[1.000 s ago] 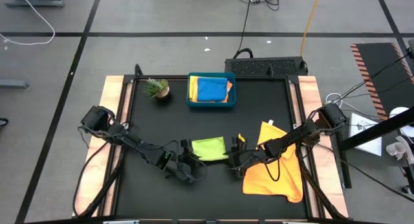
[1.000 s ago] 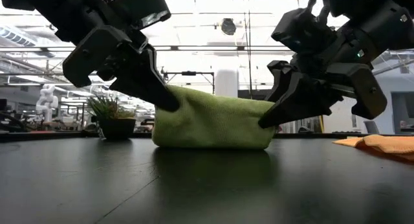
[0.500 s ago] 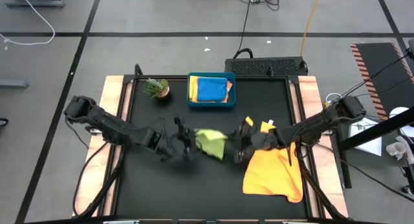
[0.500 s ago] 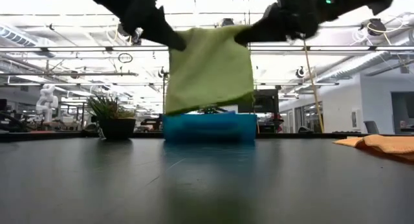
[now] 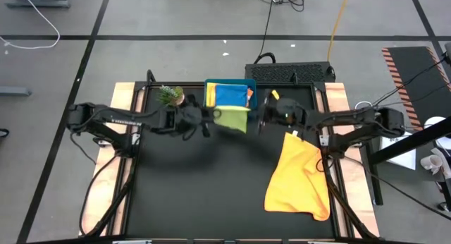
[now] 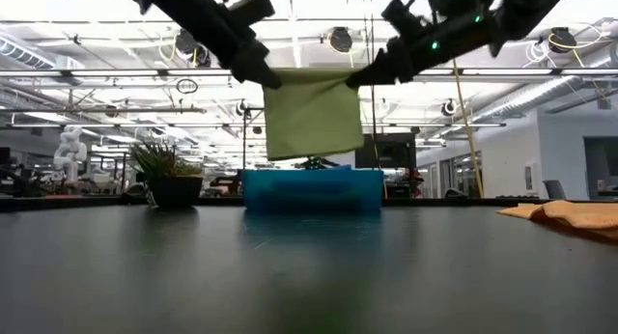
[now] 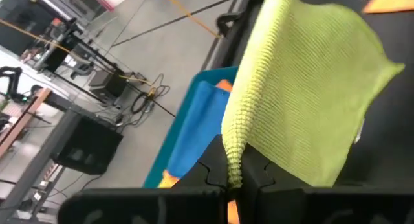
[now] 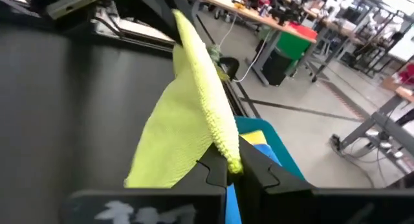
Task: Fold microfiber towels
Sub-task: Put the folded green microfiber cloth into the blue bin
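The green towel [image 6: 313, 112] hangs in the air just in front of the tray [image 6: 312, 190], soft, light and floppy. The left gripper [image 6: 271, 78] and right gripper [image 6: 355, 78] each pinch a top corner tight, which looks like the best place to hold it.

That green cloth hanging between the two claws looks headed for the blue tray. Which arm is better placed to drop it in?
Neither alone, probably. The left gripper and right gripper each pinch a top corner of the green towel, which hangs level, off the table, by the tray. If pressed: either, as the tray lies about midway between the two.
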Robot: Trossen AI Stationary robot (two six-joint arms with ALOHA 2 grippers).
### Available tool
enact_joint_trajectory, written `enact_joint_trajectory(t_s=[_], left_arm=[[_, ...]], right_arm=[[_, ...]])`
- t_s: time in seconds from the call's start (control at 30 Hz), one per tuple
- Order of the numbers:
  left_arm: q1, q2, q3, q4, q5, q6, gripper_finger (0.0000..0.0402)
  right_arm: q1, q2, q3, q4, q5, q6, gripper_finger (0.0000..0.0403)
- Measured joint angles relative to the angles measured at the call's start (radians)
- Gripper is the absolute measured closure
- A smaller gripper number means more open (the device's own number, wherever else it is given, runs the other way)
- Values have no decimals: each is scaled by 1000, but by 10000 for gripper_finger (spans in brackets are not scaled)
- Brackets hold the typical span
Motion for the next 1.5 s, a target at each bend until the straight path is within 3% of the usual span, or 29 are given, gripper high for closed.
enact_joint_trajectory(t_s=[0.2, 0.5, 1.13, 1.5], left_arm=[[147, 1, 0, 106, 115, 56, 398], [246, 13, 1, 141, 241, 63, 398], [259, 59, 0, 145, 161, 51, 399], [214, 62, 0, 51, 155, -18, 400]], right_arm=[[-180, 3, 0, 50, -177, 33, 402], [-269, 8, 0, 62, -266, 56, 402], [-348, 153, 0, 184, -316, 26, 403], [-303, 164, 0, 91, -340, 34, 403]])
